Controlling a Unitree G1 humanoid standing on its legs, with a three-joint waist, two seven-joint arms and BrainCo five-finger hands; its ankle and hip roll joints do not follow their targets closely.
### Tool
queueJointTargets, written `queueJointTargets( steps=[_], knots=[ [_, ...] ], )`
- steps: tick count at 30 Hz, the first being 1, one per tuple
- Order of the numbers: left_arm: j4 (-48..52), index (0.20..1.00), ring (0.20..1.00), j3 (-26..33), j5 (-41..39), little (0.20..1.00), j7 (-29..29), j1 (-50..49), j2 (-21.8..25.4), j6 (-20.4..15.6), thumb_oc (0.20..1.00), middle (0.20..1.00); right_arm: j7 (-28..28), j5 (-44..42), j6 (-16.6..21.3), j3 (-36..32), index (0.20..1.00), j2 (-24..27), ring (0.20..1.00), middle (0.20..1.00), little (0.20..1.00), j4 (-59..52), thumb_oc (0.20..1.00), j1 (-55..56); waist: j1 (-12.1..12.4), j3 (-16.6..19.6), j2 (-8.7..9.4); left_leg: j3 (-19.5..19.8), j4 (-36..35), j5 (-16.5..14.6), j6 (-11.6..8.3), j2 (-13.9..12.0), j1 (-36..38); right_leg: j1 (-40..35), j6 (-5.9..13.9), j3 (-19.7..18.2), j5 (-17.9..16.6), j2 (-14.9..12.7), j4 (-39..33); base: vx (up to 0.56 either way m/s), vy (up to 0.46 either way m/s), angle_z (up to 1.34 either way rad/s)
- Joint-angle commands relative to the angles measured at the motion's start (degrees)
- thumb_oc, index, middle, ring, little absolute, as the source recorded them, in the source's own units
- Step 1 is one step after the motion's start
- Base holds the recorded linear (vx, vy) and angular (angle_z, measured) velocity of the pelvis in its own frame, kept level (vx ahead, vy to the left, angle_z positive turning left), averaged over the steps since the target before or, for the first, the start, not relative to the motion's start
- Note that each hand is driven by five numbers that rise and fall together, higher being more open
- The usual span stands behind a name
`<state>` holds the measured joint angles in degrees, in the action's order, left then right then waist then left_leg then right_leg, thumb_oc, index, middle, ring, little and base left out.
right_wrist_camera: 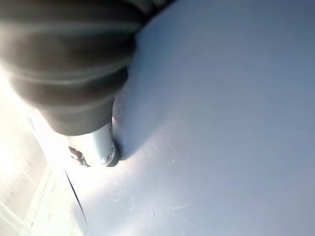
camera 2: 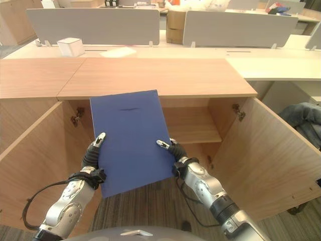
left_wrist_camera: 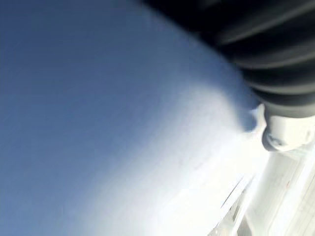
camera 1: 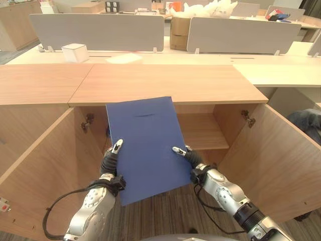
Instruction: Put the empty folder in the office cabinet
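A blue folder (camera 1: 145, 145) is held up flat in front of the open wooden cabinet (camera 1: 165, 83), its top edge level with the cabinet's top. My left hand (camera 1: 111, 159) grips its left edge, thumb on the face, fingers behind. My right hand (camera 1: 189, 156) pinches its right edge the same way. The folder's face (left_wrist_camera: 98, 123) lies under the left thumb in the left wrist view, and its surface (right_wrist_camera: 221, 123) spreads past the right hand's thumb (right_wrist_camera: 96, 147) in the right wrist view. The cabinet's inner shelf (camera 1: 203, 131) shows to the right of the folder.
Both cabinet doors stand open: the left door (camera 1: 40, 165) and the right door (camera 1: 273, 160). A white box (camera 1: 75, 52) sits on the desk behind. Grey desk dividers (camera 1: 100, 31) line the back. A blue garment (camera 1: 306, 123) shows at far right.
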<state>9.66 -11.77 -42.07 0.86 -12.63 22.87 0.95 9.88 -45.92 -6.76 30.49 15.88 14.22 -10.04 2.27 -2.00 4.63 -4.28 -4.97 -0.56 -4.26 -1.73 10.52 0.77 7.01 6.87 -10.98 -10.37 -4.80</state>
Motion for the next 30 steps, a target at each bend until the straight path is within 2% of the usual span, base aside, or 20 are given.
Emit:
queueJointTargets(
  steps=[1, 6, 8, 15, 23, 30],
  knots=[
    [10.7, 1.000, 1.000, -1.5, 2.3, 1.000, 5.4, 1.0, 0.9, -3.9, 1.000, 1.000, 2.6, 3.5, -0.4, 0.2, 0.200, -1.2, 0.200, 0.200, 0.200, 0.7, 0.200, -2.3, 0.2, -0.6, 1.83, 0.6, 0.0, -3.6, 2.64, 3.6, -4.6, -1.0, 4.99, 0.4, 3.0, -5.3, 0.1, 0.00, 0.000, 0.00],
    [12.9, 1.000, 1.000, 3.2, 4.6, 1.000, 5.7, -1.5, 0.6, -5.8, 1.000, 1.000, 6.8, 9.9, -2.4, -0.4, 0.200, 2.2, 0.200, 0.200, 0.200, 3.8, 0.200, 1.9, 0.8, -1.3, 2.42, 0.8, 0.0, -3.6, 2.63, 3.7, -4.8, -0.7, 5.10, 0.7, 3.0, -5.5, 0.2, -0.01, -0.005, 0.00],
    [13.8, 1.000, 1.000, 5.1, 6.0, 1.000, 5.8, -2.0, 0.3, -6.6, 1.000, 1.000, 10.2, 14.1, -3.9, 0.3, 0.200, 4.1, 0.200, 0.200, 0.200, 5.2, 0.200, 4.3, 1.0, -1.7, 2.76, 0.9, 0.0, -3.7, 2.58, 3.8, -4.9, -0.6, 5.15, 0.9, 2.9, -5.6, 0.3, -0.02, -0.004, 0.00],
    [13.6, 1.000, 1.000, 7.2, 8.4, 1.000, 5.2, -1.5, -0.5, -8.2, 1.000, 1.000, 14.9, 17.3, -5.1, 1.4, 0.200, 7.1, 0.200, 0.200, 0.200, 5.8, 0.200, 6.8, 1.3, -2.6, 3.17, 0.8, 0.0, -3.6, 2.52, 3.8, -4.8, -0.4, 5.23, 0.7, 2.9, -5.8, 0.5, 0.00, -0.001, 0.00],
    [12.7, 1.000, 1.000, 7.1, 9.8, 1.000, 4.8, -1.3, -1.0, -8.3, 1.000, 1.000, 15.0, 17.1, -5.0, 1.5, 0.200, 7.1, 0.200, 0.200, 0.200, 6.3, 0.200, 6.2, 1.5, -3.0, 3.01, 0.7, 0.0, -3.7, 2.73, 4.0, -4.6, -0.1, 5.36, 0.3, 2.6, -5.9, 0.6, -0.01, 0.000, -0.01],
    [11.8, 1.000, 1.000, 7.9, 11.1, 1.000, 3.7, -1.8, -1.2, -8.5, 1.000, 1.000, 12.9, 16.5, -3.9, 0.2, 0.200, 5.9, 0.200, 0.200, 0.200, 6.8, 0.200, 5.2, 1.7, -3.1, 3.02, 0.8, 0.0, -3.7, 2.78, 4.0, -4.5, -0.1, 5.26, 0.2, 2.6, -5.9, 0.6, 0.01, -0.002, 0.00]
  ],
)
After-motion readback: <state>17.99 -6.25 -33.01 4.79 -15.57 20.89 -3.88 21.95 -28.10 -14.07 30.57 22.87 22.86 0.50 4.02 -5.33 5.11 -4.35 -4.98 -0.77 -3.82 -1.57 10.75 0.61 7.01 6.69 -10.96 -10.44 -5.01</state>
